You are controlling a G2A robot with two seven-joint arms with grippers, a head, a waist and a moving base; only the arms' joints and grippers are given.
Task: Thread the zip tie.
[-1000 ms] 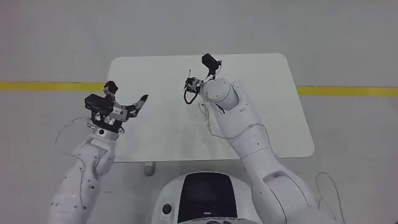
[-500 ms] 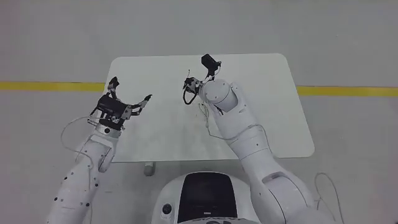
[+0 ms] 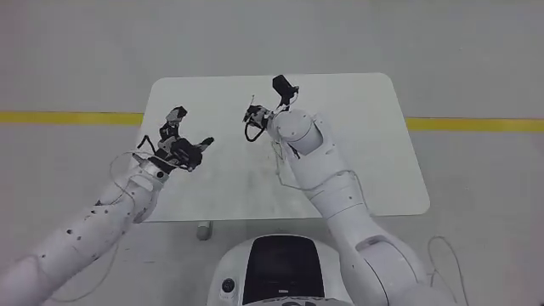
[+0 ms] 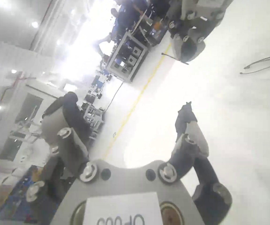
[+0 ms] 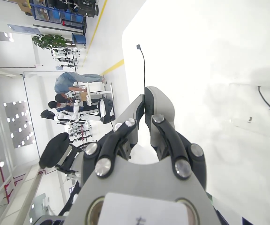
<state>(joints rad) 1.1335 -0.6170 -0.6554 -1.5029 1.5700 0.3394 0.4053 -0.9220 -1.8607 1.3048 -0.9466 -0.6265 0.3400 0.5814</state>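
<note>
The right gripper [image 5: 145, 97] is hanging above the middle of the white rounded-corner table [image 3: 374, 136]. Its two fingers are pressing together on the thin black plastic zip tie [image 5: 144, 69]. The tie is standing out from the fingertips, above the table and not touching it, and it is carrying its small square head at the far end. The left gripper [image 4: 128, 112] is hovering over the left part of the same table, well apart from the right one. Its fingers are spreading wide with nothing between them.

I am judging that the threading itself is not yet begun: one arm is presenting the tie and the other is free. The next move is probably asking the left gripper to pinch the free end of the strap and bend it round. Then it must aim the narrow tip exactly into the small slot of the head. This is needing fine alignment, because the strap is thin and, I think, is bending easily.

The right wrist view is showing the head and the strap clearly, while the top view is giving them as a tiny dark line at the right gripper [image 3: 252, 117]. The left wrist view is showing the tie [image 4: 166, 55] sticking out on one side of the right gripper [image 4: 186, 47]. It is also showing some thin loose ties [image 4: 264, 63] lying on the table [image 4: 242, 118].
</note>
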